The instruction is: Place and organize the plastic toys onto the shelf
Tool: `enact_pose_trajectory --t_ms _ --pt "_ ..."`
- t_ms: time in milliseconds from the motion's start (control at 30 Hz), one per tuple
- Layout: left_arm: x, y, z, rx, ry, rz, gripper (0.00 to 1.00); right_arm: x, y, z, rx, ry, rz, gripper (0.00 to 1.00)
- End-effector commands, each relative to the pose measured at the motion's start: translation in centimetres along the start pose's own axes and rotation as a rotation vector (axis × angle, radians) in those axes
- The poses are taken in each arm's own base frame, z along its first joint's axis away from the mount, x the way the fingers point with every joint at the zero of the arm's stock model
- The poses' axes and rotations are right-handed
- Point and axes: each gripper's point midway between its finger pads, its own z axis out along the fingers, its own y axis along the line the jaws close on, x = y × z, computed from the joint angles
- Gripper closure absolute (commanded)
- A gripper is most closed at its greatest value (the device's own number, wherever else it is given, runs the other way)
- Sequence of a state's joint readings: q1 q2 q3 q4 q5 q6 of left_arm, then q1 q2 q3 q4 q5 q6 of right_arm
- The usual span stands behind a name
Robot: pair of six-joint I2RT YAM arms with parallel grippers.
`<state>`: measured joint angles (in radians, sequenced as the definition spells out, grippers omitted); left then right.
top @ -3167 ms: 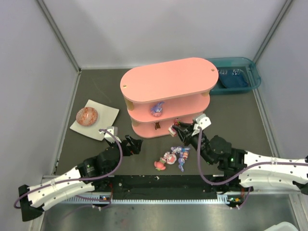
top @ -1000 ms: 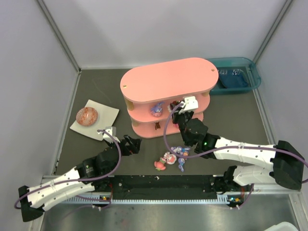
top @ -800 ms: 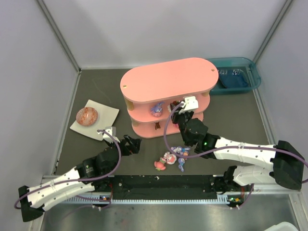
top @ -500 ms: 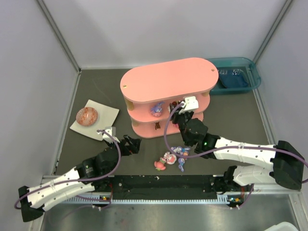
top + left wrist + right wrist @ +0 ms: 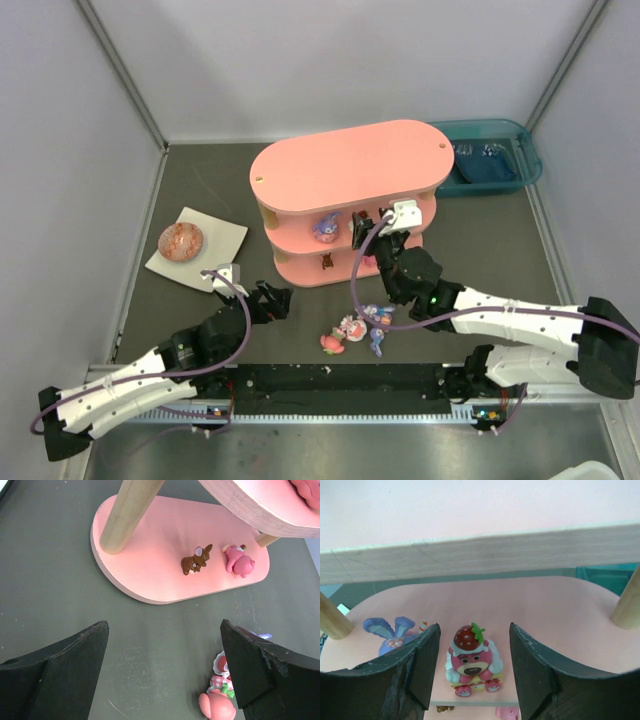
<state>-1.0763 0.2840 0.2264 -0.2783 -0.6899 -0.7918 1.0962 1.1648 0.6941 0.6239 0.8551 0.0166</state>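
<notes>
The pink three-tier shelf [image 5: 345, 170] stands mid-table. On its middle tier [image 5: 545, 610] a pink bear toy with a strawberry hat [image 5: 471, 660] stands upright beside a blue bunny-eared toy [image 5: 390, 632]. My right gripper [image 5: 474, 629] is open around the bear, with a gap on each side. On the bottom tier [image 5: 150, 555] lie a brown toy [image 5: 196, 560] and a pink toy [image 5: 238, 561]. Several more toys [image 5: 358, 328] are clustered on the table in front of the shelf. My left gripper [image 5: 165, 630] hangs wide open and empty, just left of that cluster.
A speckled brown-red ball [image 5: 181, 240] sits on a white square plate [image 5: 222, 238] at the left. A teal bin [image 5: 490, 160] stands behind the shelf's right end. Grey walls close in the table on three sides.
My right gripper has opened and let go of the strawberry bear, which now stands on the middle tier, and it has moved in toward the shelf. The left arm has not moved.
</notes>
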Motion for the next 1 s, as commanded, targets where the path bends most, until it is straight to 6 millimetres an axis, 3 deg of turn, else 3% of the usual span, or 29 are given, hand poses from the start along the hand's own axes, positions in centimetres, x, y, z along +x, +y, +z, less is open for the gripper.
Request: enact_pose_trajectory --t_ms 0,133,167,200,300,333,400,500,633,767,933,967 --pt "-0.5 -0.2 -0.1 0.006 -0.019 -0.014 0.01 -3.7 -0.9 -0.4 0.010 -0.078 0.077 0.40" --pt "-0.6 -0.2 0.0 0.003 -0.022 -0.012 0.01 -5.1 -1.4 -1.5 -0.030 -0.079 0.074 0.32" --pt "-0.6 -0.2 0.0 0.002 -0.024 -0.016 0.01 -4.4 -1.5 -1.9 -0.054 -0.064 0.055 0.31" --pt "-0.6 -0.2 0.0 0.000 -0.024 -0.019 0.01 -5.5 -2.0 -2.7 -0.070 -0.085 0.079 0.29" --pt "-0.4 -0.2 0.0 -0.001 -0.021 -0.031 0.01 -4.0 -3.2 -4.3 -0.108 -0.052 0.045 0.19" --pt "-0.3 -0.1 0.0 0.001 -0.018 -0.033 0.01 -4.8 -3.9 -5.3 -0.125 -0.064 0.062 0.18" --pt "-0.2 0.0 0.1 -0.005 -0.017 -0.040 0.01 -2.4 -4.4 -6.4 -0.157 0.027 0.010 0.17" --pt "0.0 0.2 0.2 -0.022 -0.011 -0.030 0.01 -0.6 -5.4 -8.2 -0.162 0.102 0.055 0.17" --pt "0.1 0.1 0.4 -0.034 0.003 -0.011 0.01 4.7 -6.4 -10.4 -0.119 0.252 0.096 0.17" --pt "0.3 -0.8 0.6 -0.013 0.025 0.010 0.01 9.9 -4.5 -12.8 -0.123 0.368 0.125 0.17" --pt "0.8 -1.1 0.8 -0.008 0.048 0.024 0.01 14.9 -3.9 -14.3 -0.061 0.484 0.270 0.19" --pt "0.8 -1.2 0.9 -0.005 0.048 0.026 0.01 15.2 -3.7 -14.2 -0.058 0.480 0.294 0.21"
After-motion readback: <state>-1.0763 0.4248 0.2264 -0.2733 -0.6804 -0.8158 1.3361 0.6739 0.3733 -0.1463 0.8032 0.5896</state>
